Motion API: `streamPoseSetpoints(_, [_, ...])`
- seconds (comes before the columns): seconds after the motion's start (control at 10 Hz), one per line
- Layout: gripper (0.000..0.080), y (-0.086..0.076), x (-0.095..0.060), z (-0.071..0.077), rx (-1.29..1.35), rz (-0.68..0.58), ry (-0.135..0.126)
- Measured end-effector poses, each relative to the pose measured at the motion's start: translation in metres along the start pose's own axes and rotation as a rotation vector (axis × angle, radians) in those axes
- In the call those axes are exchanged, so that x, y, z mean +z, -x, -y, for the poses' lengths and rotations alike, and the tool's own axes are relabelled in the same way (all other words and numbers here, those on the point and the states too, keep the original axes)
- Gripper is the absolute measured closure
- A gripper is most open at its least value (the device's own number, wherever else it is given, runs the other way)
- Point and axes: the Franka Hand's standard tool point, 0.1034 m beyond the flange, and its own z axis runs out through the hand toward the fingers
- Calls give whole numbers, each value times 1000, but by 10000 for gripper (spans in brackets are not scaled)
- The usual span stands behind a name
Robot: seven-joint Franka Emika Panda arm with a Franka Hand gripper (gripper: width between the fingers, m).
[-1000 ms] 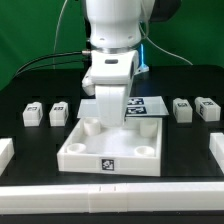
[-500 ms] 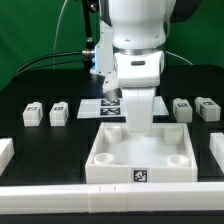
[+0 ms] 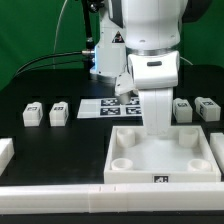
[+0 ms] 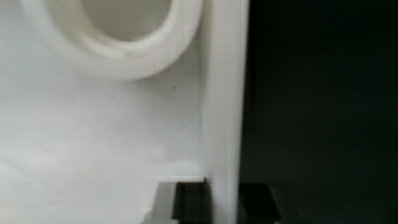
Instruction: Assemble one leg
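Gripper (image 3: 156,126) looks clenched on the tray (image 3: 130,172) far wall. The wrist view shows that wall pinched between the fingers (image 4: 185,200). All 4 legs are loose on the table (image 3: 80,140): 2 legs (image 3: 59,113) at the exterior view's left, 2 legs (image 3: 183,109) at its right. No leg is in a socket. Keep the tray flat, square it to the white bar (image 3: 60,190), then let go before reaching for a leg.

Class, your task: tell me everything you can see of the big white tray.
The tray is a large square of matte white plastic with a raised rim, sharp corners and round sockets at its corners. A small black-and-white tag sits on its front wall. It lies flat on the black table, toward the exterior view's right. The tool straddles its far wall, one finger on each side.
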Motion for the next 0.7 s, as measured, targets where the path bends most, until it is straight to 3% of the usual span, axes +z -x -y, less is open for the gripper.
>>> streamPoseSetpoints(0.7, [736,2,-3,-11,-65,-4,15])
